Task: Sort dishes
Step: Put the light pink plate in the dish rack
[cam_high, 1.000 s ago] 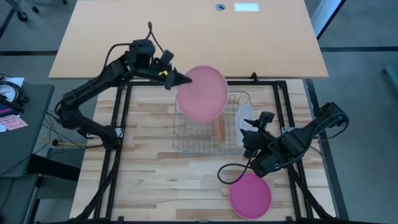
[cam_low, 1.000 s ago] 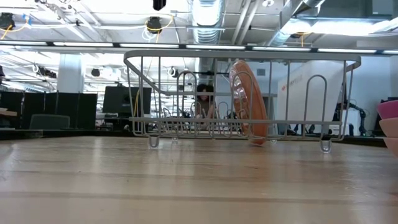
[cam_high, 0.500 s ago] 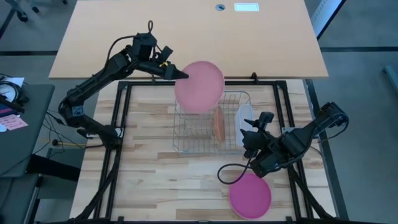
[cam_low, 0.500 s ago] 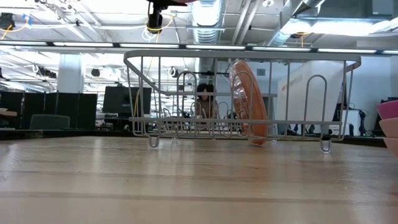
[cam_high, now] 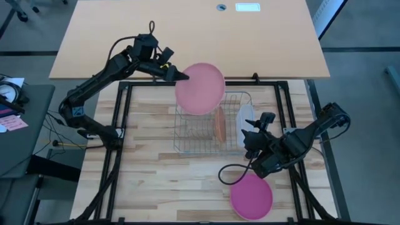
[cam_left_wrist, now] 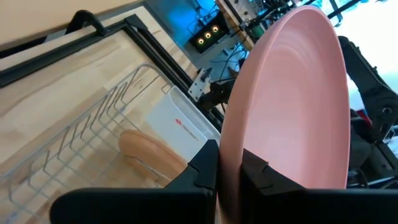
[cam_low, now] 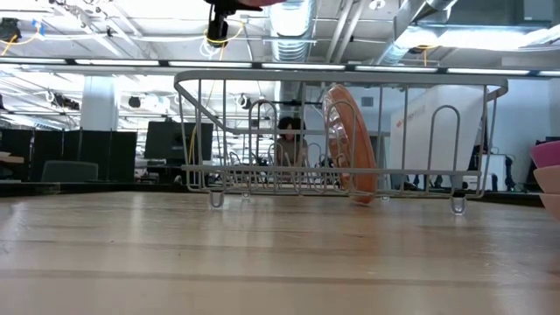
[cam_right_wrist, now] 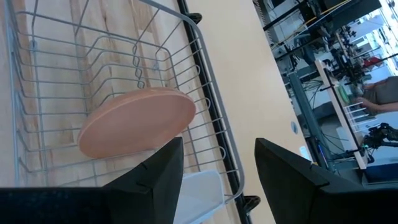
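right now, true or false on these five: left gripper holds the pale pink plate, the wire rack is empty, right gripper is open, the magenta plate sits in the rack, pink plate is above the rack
1. The left gripper is shut on the pale pink plate. True.
2. The wire rack is empty. False: a salmon-orange plate stands on edge in it.
3. The right gripper is open and holds nothing. True.
4. The magenta plate sits in the rack. False: it lies on the table near the right arm.
5. The pale pink plate is held above the rack. True.

One plate (cam_high: 219, 125) upright in the rack (cam_high: 187, 132), another (cam_high: 251, 196) beside it on the table (cam_high: 156, 181).
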